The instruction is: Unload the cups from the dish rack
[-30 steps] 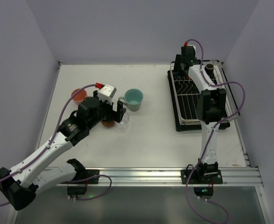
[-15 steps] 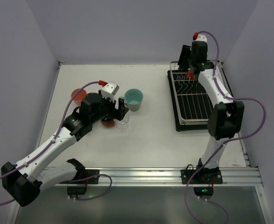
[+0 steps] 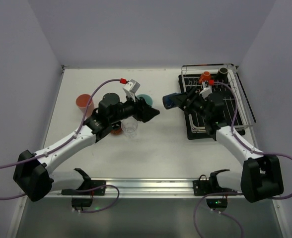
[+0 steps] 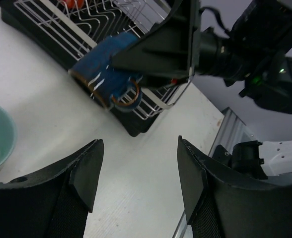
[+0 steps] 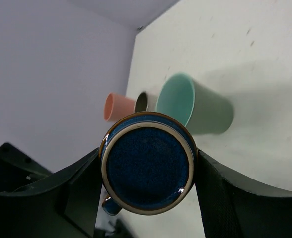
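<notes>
Dish rack (image 3: 191, 131): at your 1 o'clock, on the far right of the desk (image 3: 161, 153).
First rack cup (image 3: 204, 77): in the rack, at its far end.
Second rack cup (image 3: 224, 72): at the first's 3 o'clock, in the rack's far right corner.
Held mug (image 3: 171, 100): between the right fingers (image 5: 230, 198), above the desk, just off the rack's 9 o'clock side.
Left fingers (image 4: 76, 198): at the held mug's 8 o'clock, apart from it.
Tumbler (image 3: 84, 102): at your 10 o'clock, leftmost on the desk.
Handled mug (image 5: 210, 111): at the tumbler's 3 o'clock, between it and the held mug.
Small cup (image 3: 115, 130) and glass (image 3: 130, 128): side by side, nearer you than the tumbler, with the glass at the cup's 3 o'clock.
</notes>
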`<state>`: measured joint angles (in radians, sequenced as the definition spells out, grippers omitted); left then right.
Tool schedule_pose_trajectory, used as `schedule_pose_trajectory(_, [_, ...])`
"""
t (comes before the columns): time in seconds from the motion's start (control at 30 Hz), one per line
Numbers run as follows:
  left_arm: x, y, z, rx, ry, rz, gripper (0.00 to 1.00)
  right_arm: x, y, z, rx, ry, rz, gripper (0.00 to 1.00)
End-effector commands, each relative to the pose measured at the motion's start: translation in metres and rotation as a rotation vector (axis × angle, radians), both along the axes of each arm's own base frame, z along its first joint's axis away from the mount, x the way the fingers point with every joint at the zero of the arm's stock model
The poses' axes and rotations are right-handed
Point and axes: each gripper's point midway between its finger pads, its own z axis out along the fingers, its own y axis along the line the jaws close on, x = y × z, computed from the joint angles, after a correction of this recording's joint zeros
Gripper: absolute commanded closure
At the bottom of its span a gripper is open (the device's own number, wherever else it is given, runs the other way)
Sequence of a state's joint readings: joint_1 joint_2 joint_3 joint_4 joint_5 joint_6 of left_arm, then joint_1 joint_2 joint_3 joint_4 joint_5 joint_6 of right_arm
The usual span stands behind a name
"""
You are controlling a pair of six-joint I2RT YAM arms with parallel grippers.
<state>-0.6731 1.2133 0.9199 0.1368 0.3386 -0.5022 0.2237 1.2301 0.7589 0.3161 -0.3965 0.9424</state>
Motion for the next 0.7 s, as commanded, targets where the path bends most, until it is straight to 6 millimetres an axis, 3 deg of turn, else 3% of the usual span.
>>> schedule_pose_trajectory(0.0, [-0.005, -0.024, 0.045, -0.174, -0.041, -0.078, 0.34, -0.044, 0.031, 0.064, 0.305, -0.116, 0.227, 0.66])
schedule_pose_trajectory(0.27, [0.005, -0.033, 0.038, -0.203, -0.007, -0.057, 0.44, -0.070, 0.045, 0.066, 0.401, -0.114, 0.353, 0.66])
schedule_pose_trajectory(0.3, [0.006, -0.033, 0.038, -0.204, -0.002, -0.046, 0.46, -0.070, 0.047, 0.058, 0.410, -0.091, 0.359, 0.66])
schedule_pose_trajectory(0.67, [0.007, -0.036, 0.038, -0.269, 0.007, -0.053, 0.51, -0.082, 0.065, 0.055, 0.481, -0.084, 0.444, 0.66])
